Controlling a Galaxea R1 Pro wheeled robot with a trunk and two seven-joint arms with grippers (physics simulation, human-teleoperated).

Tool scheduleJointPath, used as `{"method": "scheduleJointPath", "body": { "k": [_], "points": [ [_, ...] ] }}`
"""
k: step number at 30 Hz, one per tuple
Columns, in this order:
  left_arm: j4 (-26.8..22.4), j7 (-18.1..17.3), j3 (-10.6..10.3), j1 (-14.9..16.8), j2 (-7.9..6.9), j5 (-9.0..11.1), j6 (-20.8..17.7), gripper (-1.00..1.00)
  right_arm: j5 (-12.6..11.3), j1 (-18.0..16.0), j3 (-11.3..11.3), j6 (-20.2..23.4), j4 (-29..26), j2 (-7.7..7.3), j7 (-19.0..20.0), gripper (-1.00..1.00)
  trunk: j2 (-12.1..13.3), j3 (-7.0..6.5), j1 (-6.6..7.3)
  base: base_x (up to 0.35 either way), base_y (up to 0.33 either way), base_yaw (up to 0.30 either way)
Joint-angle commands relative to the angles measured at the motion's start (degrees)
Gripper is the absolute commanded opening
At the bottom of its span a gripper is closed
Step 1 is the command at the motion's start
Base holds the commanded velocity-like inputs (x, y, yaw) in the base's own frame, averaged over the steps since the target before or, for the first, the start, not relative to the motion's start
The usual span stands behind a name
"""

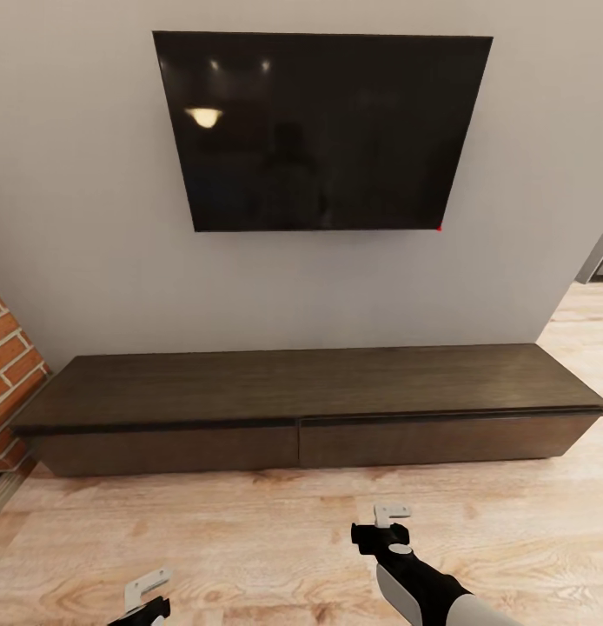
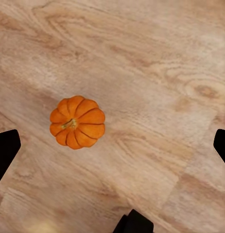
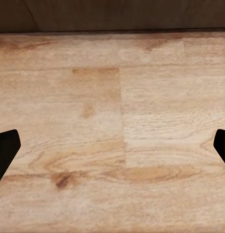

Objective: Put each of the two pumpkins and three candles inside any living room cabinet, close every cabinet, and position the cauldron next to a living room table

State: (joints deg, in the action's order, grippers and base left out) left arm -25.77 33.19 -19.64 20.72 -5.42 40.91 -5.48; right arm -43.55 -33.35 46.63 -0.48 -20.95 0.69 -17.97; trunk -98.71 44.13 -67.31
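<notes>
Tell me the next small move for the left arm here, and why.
Probably lower the left gripper straight onto the pumpkin: it sits upright on the wood floor beneath the open fingers, slightly off-centre, and the cabinet drawers ahead look closed.

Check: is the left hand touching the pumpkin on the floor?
Apart. The left wrist view shows the pumpkin lying on the wood floor, with bare boards between it and both dark fingertips at the picture's edges. The hand is open.

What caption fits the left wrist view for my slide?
Open left gripper hovering over an orange pumpkin sitting upright on the wood floor.
</notes>
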Motion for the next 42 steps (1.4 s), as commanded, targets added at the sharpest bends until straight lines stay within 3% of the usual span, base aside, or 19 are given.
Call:
{"method": "scheduleJointPath", "body": {
  "k": [1,8,14,20,28,30,33,35,36,37,42],
  "points": [
    [-0.1,0.5,-0.4,0.0,-0.09,0.2,-0.3,1.0,-0.5,-0.1,0.5,0.0,-0.1,-0.05,-0.4,1.0,0.0,0.05,0.0,0.0,0.0,0.0],
    [-0.1,0.5,-0.3,0.0,-0.13,0.3,-0.2,1.0,-0.5,-0.1,0.5,0.0,-0.1,-0.04,-0.4,1.0,-2.8,1.31,-1.53,0.0,0.0,0.0],
    [-0.1,0.2,-0.1,0.0,-0.59,2.7,-0.2,1.0,-0.5,-0.1,0.5,-0.1,-0.1,-0.07,-0.4,1.0,-5.2,2.38,-2.85,0.0,0.0,0.0],
    [-0.1,-7.4,-0.1,0.1,-2.84,3.9,-0.3,1.0,-0.4,-0.1,0.5,-0.1,-0.2,-0.11,-0.4,1.0,-7.6,3.46,-4.17,0.0,0.0,0.0],
    [-1.3,-10.4,0.3,0.4,-5.22,3.9,-0.9,1.0,-0.4,-0.1,0.4,-0.2,-0.9,-0.16,-0.3,1.0,-10.9,4.9,-5.93,0.0,0.0,0.0],
    [-4.6,-10.5,1.8,1.5,-6.83,4.0,-2.8,1.0,-0.4,-0.1,0.4,-0.2,-1.1,-0.17,0.0,1.0,-11.7,5.26,-6.36,0.0,0.0,0.0],
    [-10.2,-10.7,5.0,2.2,-8.5,4.1,-9.5,1.0,-0.4,-0.1,0.3,-0.2,-1.8,-0.17,1.7,1.0,-12.9,5.8,-7.02,0.0,0.0,0.0],
    [-15.4,-10.7,9.2,2.4,-9.25,4.1,-14.6,1.0,-0.7,-0.1,0.2,-0.2,-2.2,-0.17,3.0,1.0,-13.7,6.15,-7.46,0.0,0.0,0.0],
    [-16.4,-10.8,10.3,2.5,-9.35,4.1,-15.6,1.0,-0.7,-0.1,0.2,-0.2,-2.3,-0.17,3.2,1.0,-14.1,6.33,-7.68,0.0,0.0,0.0],
    [-20.3,-10.9,14.6,2.6,-9.7,4.1,-18.6,1.0,-1.0,-0.1,0.0,-0.2,-3.5,-0.2,5.5,1.0,-14.5,6.51,-7.9,0.0,0.0,0.0],
    [-24.3,-10.9,16.8,2.9,-9.99,4.1,-19.9,1.0,-1.3,-0.1,-0.1,-0.2,-5.4,-0.32,8.9,1.0,-16.5,7.41,-9.0,0.0,0.0,0.0]
  ]
}}
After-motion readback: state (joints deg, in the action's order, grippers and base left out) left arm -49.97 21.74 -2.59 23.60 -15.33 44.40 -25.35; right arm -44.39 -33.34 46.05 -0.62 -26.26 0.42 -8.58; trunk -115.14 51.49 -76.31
